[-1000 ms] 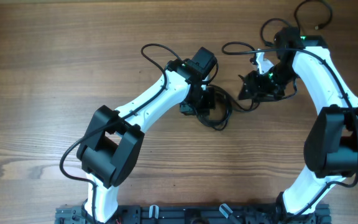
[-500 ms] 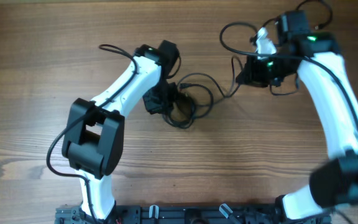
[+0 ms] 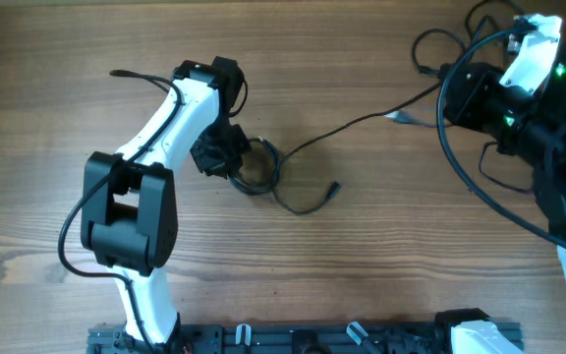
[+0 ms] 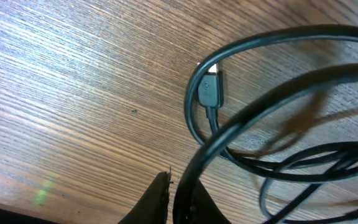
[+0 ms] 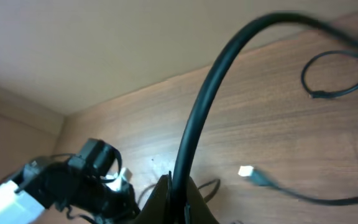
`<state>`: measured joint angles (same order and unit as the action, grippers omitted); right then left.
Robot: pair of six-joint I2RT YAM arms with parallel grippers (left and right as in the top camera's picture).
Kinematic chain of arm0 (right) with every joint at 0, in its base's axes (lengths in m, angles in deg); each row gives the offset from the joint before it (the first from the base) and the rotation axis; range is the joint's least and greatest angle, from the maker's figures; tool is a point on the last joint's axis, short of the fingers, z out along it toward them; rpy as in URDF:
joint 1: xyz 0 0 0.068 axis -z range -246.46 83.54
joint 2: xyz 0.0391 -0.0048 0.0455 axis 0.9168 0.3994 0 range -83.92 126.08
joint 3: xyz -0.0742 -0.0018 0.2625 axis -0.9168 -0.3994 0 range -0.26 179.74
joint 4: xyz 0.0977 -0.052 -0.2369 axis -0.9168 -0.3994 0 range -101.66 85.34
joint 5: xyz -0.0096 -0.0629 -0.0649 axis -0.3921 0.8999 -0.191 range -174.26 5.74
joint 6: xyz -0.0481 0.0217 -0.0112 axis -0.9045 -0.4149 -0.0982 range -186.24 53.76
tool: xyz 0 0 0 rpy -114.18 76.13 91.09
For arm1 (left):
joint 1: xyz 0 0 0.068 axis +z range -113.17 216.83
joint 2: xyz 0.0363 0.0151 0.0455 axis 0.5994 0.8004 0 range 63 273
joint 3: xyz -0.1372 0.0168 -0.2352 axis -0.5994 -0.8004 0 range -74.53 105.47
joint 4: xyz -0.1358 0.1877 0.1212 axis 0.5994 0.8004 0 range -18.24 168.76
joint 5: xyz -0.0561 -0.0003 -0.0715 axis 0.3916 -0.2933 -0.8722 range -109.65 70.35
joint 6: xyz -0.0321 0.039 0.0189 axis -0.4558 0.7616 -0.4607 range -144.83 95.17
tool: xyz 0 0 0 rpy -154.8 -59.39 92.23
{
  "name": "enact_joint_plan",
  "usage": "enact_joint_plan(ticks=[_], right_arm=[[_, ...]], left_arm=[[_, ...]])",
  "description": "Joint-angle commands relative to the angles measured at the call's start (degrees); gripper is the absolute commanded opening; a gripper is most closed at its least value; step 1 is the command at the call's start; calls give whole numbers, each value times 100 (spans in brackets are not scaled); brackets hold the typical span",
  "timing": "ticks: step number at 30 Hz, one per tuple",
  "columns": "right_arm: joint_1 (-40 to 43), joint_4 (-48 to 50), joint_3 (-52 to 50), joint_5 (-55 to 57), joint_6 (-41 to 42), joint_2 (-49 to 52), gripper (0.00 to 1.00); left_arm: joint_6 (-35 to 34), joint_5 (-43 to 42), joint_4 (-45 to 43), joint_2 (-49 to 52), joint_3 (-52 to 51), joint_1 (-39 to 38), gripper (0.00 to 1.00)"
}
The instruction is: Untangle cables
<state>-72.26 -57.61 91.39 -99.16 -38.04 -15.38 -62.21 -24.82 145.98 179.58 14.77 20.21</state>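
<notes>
The cables are thin black cords. A small coil (image 3: 255,167) lies beside my left gripper (image 3: 226,157), which is shut on one strand of it (image 4: 241,118). A plug (image 4: 210,91) lies inside the loop in the left wrist view. One loose end (image 3: 335,188) trails right of the coil. Another cord (image 3: 347,128) runs up right past a plug (image 3: 399,117), which also shows in the right wrist view (image 5: 248,172). My right gripper (image 3: 460,96) is raised at the far right, shut on a black cable (image 5: 210,106).
More black cord loops (image 3: 450,44) lie at the table's far right corner, one also in the right wrist view (image 5: 334,74). The left arm (image 5: 73,180) shows in the right wrist view. A black rail (image 3: 293,339) runs along the front edge.
My left gripper moved left, dragging the coil. My right gripper rose and moved right with its cable. The cords between them are drawn out and one plug end lies free.
</notes>
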Motion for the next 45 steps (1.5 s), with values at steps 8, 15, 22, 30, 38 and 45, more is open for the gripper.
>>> enact_joint_plan(ticks=[8,15,22,30,38,45], right_arm=[[9,529,1491,1362,496,26,4],[24,551,3351,1362,573,785,5],[24,1239,4179,1661,831,1386,5],[24,-378,4179,3195,431,1910,5],[24,-2076,4177,2765,345,2507,4],[24,-2310,4172,1582,330,2846,4]], left_arm=[[-90,313,-50,59,-11,-9,4],[-87,313,-90,59,-11,-9,4],[-109,313,-118,59,-11,-9,4],[-105,380,-138,59,-11,0,10],[98,103,-155,39,0,48,93],[1773,-2476,-942,-986,7,153,92]])
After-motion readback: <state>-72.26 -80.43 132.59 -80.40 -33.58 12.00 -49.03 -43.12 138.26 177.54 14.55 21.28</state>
